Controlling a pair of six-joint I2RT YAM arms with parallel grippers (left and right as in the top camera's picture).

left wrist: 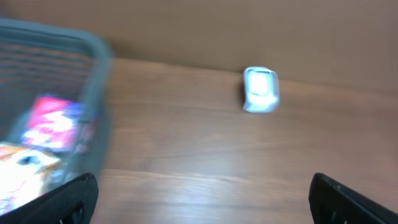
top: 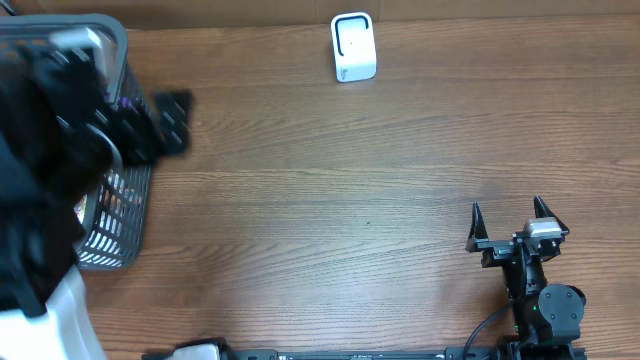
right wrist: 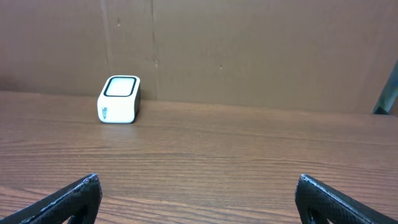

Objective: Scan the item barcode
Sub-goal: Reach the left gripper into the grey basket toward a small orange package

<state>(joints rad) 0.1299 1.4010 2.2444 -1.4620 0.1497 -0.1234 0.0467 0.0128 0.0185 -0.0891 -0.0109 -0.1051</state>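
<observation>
my right gripper (right wrist: pixel 196 190) is spread wide. its two black fingertips (right wrist: pixel 81 194) sit at the bottom corners of the wrist view with only bare wood between them. from overhead it sits low at the near right of the table (top: pixel 330 200), prongs pointing toward the far side and touching nothing. ahead of it and a little to its left, near the far edge, the white scanner (right wrist: pixel 119 99) stands on the wood with its dark-rimmed face turned up. a brown wall (right wrist: pixel 249 50) is close behind it.

my left gripper (left wrist: pixel 202 193) is spread just as wide and pinches nothing, its dark fingers at the bottom corners of a blurred wrist picture. overhead, the left arm (top: pixel 40 130) hangs over the grey wire basket (top: pixel 118 40) at the far left of the table, with the fingers just past the basket's right rim, above the wood.

inside the basket, the left wrist view shows a pink packet (left wrist: pixel 53 121) lying near the right wall and an orange and white packet (left wrist: pixel 18 165) just beside it, nearer the camera. both are too soft for me to read any print or find a barcode. neither gripper touches them. the scanner stands well apart from the basket, off to its right, with open wood between the two.
</observation>
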